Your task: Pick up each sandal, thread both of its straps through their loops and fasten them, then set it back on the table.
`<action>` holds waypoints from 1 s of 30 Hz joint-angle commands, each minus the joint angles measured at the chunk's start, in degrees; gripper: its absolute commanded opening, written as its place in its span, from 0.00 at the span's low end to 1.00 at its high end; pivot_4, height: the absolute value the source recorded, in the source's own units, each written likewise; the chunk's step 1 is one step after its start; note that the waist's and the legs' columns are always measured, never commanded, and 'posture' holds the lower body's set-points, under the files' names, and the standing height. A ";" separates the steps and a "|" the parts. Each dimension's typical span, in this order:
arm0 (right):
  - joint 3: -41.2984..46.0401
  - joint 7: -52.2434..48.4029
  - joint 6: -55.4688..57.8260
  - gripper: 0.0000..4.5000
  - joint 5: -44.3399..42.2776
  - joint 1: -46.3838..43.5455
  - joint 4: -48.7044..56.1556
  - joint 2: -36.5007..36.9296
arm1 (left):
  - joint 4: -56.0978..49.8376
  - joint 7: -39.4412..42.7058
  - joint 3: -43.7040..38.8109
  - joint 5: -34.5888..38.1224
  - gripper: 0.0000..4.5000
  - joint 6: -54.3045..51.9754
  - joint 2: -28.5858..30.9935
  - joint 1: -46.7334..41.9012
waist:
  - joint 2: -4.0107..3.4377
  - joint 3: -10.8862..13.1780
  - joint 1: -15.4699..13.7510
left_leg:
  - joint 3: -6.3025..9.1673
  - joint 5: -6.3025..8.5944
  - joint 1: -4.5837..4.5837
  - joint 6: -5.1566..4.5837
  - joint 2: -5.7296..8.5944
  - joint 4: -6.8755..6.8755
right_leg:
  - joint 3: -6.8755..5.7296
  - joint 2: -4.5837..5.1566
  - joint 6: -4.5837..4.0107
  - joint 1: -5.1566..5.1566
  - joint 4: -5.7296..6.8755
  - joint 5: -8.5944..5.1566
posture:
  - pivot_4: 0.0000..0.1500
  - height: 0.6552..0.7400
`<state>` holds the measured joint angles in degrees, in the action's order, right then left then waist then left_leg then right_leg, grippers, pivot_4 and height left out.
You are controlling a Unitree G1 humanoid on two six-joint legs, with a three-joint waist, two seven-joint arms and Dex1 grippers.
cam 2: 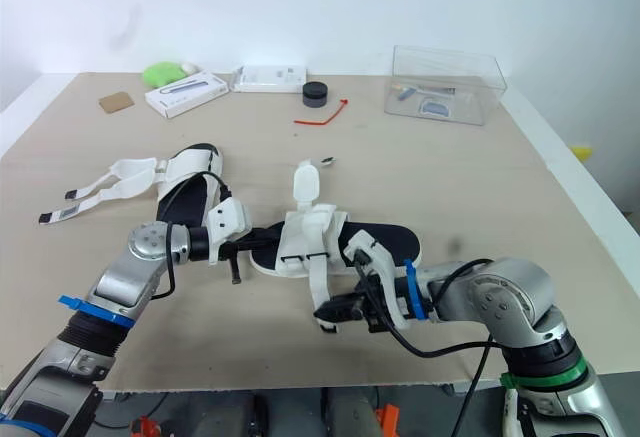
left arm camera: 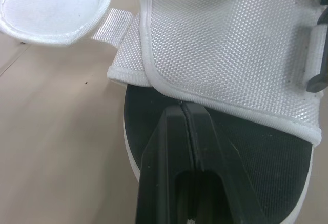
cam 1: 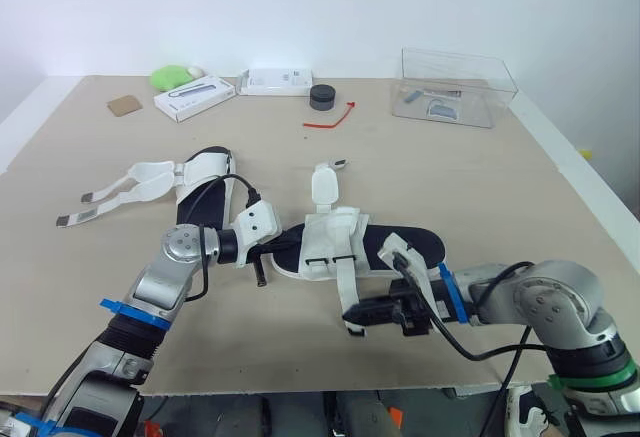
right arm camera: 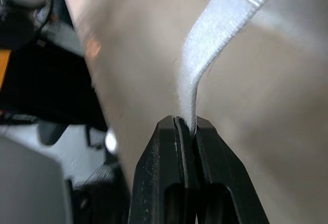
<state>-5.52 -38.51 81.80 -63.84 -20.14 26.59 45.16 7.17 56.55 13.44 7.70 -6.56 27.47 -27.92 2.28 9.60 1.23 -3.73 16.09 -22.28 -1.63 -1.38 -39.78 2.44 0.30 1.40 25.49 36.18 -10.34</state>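
Your right claw (right arm camera: 185,124) pinches the strap (right arm camera: 210,49) of the sandal (cam 1: 330,242) lying mid-tabletop (cam 1: 480,187). Your left claw (left arm camera: 183,112), pressed together, rests on its insole (left arm camera: 246,152). Pull the webbing flat, steadily.

We cannot make out the small items inside the clear plastic box (cam 1: 455,85). The white webbing strap (right arm camera: 215,34) runs out of the right wrist view. Its tip sticks out past the pinched black fingers (right arm camera: 215,152) of the right gripper (right arm camera: 185,126), and everything behind it is blurred. The left wrist view crops the white mesh sandal with a black sole (left arm camera: 230,44) at its edges.
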 commanded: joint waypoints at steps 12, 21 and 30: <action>1.31 -3.83 -3.64 0.26 -1.98 -0.07 7.01 3.76 | 0.69 -0.05 0.66 -1.13 0.00 0.48 -0.13 -0.15 | 0.06 -0.03 0.09 | 0.00 0.01 0.04 0.00 -0.02 0.01 | 0.00 -0.05 -0.02 -0.02 0.00 -0.02 | 1.00 1.00; -2.33 -4.69 -11.84 0.98 9.09 -3.13 1.92 2.58 | 1.99 -0.20 0.64 -1.49 0.00 0.85 -1.06 -0.99 | 0.06 -0.04 -0.02 | -0.02 0.00 0.07 0.01 0.00 0.00 | 0.00 -0.04 0.00 -0.03 0.00 -0.01 | 1.00 1.00; -6.83 -10.56 -20.27 0.98 19.47 -8.79 -6.26 2.24 | 2.13 -0.08 0.63 -1.80 0.00 0.86 -1.54 -1.03 | 0.06 -0.04 0.00 | -0.12 0.00 0.10 0.01 0.05 -0.02 | 0.00 -0.01 0.07 -0.03 -0.01 0.04 | 1.00 1.00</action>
<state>-12.44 -47.37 64.20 -46.57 -26.77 21.60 47.60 8.86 56.60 13.72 6.68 -5.82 25.96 -28.92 2.34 9.56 1.23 -3.85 16.09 -22.18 -1.61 -1.34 -39.80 2.45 0.28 1.46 25.46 36.17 -10.29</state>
